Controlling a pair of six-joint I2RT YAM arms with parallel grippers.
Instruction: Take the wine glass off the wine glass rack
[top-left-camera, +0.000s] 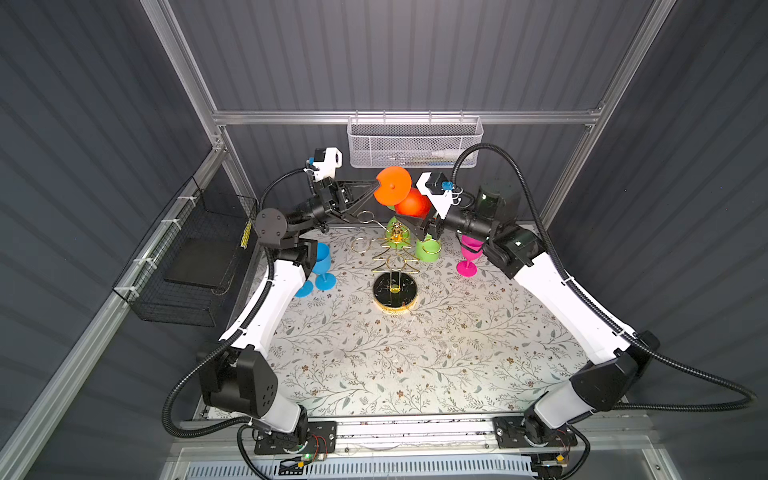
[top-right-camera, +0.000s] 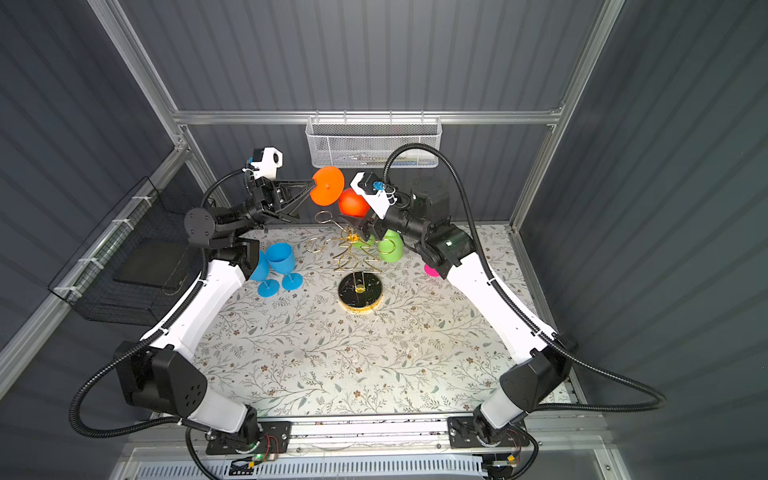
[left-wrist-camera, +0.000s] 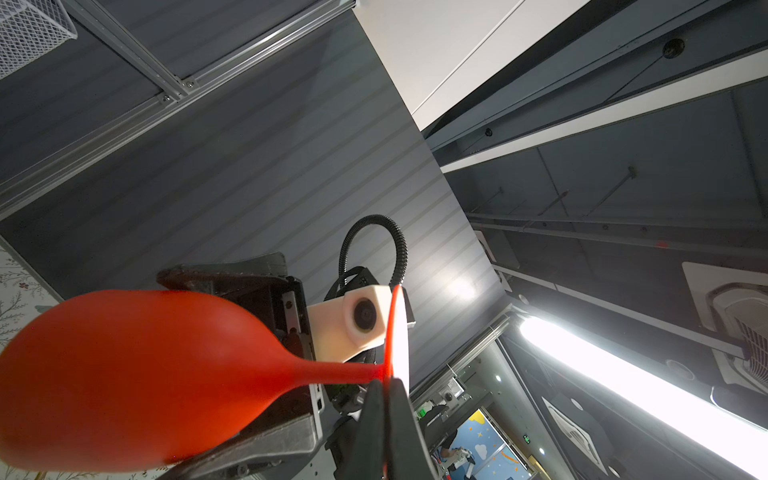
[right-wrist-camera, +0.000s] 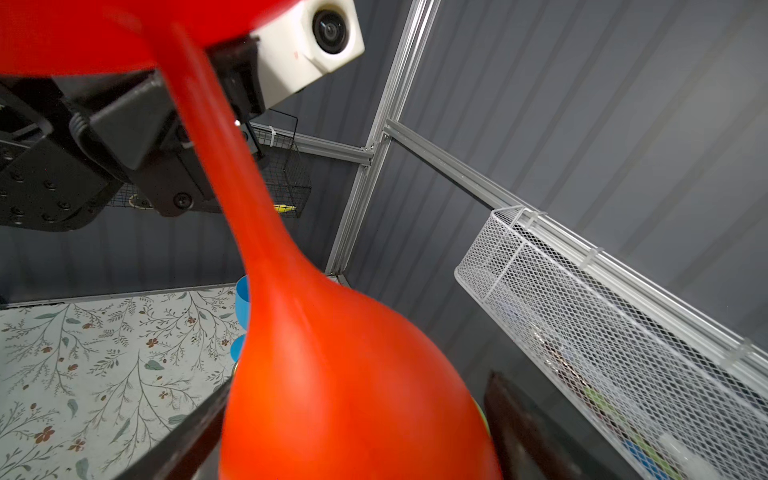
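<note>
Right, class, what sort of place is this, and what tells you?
Probably a robotics lab test cell: left arm and right arm mounted at the table edge, an aluminium frame with grey panels, a staged wine glass rack.

Orange plastic wine glass: uniform orange. Gold wire wine glass rack: black marbled round base, gold rim. Plastic goblets: blue, green, pink. White tabletop sheet: grey-green leaf sprigs, small brown flowers.
</note>
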